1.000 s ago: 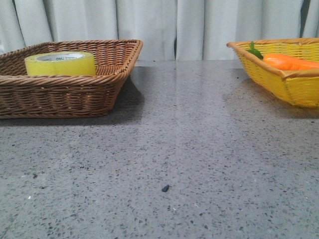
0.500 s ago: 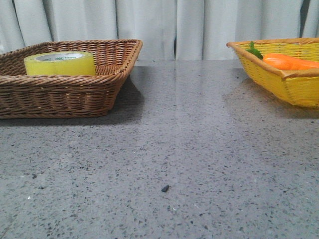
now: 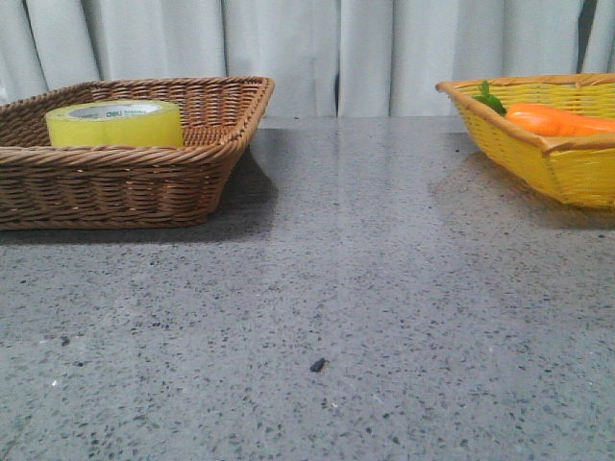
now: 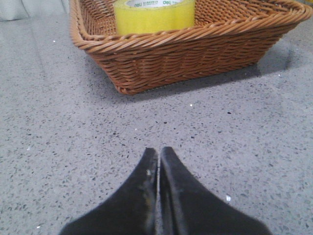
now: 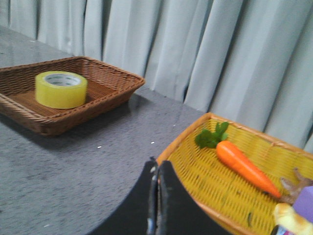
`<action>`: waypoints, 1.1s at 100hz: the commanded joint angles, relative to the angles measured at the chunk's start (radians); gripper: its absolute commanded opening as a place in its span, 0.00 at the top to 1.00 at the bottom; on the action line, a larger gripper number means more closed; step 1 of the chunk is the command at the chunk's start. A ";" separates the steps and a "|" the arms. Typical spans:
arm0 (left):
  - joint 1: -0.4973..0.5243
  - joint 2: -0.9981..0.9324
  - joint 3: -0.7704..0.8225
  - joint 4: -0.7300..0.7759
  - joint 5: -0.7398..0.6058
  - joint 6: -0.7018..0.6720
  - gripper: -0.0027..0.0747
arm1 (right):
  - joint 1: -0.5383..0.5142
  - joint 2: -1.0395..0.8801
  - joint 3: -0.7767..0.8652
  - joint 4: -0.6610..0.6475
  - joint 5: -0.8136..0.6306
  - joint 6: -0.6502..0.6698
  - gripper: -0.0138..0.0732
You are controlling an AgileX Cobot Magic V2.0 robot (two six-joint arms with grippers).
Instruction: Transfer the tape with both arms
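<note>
The yellow tape roll [image 3: 114, 124] with a white "deli" core lies flat in the brown wicker basket [image 3: 115, 178] at the table's left rear. It also shows in the left wrist view [image 4: 154, 14] and the right wrist view [image 5: 61, 89]. My left gripper [image 4: 159, 151] is shut and empty, low over the grey table, short of the brown basket [image 4: 195, 54]. My right gripper [image 5: 157, 164] is shut and empty, at the near corner of the yellow basket [image 5: 205, 191]. Neither gripper shows in the front view.
The yellow basket [image 3: 557, 163] at the right rear holds an orange carrot [image 3: 557, 119] with green leaves; the carrot also shows in the right wrist view [image 5: 242, 165], beside a purple and yellow toy [image 5: 298, 210]. A small dark speck [image 3: 317, 364] lies on the table. Curtains hang behind.
</note>
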 commanded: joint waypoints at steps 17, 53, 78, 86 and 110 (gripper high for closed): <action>0.002 -0.029 0.010 -0.012 -0.058 -0.012 0.99 | -0.159 0.014 0.328 -0.013 -0.547 0.059 0.92; 0.002 -0.029 0.010 -0.012 -0.058 -0.012 0.99 | -0.332 -0.092 0.588 0.007 -0.451 0.059 0.92; 0.002 -0.029 0.010 -0.012 -0.058 -0.012 0.99 | -0.332 -0.124 0.586 0.007 -0.282 0.059 0.92; 0.002 -0.029 0.010 -0.012 -0.058 -0.012 0.99 | -0.332 -0.124 0.586 0.007 -0.284 0.059 0.92; 0.002 -0.029 0.010 -0.012 -0.058 -0.012 0.99 | -0.332 -0.124 0.586 0.006 -0.284 0.059 0.92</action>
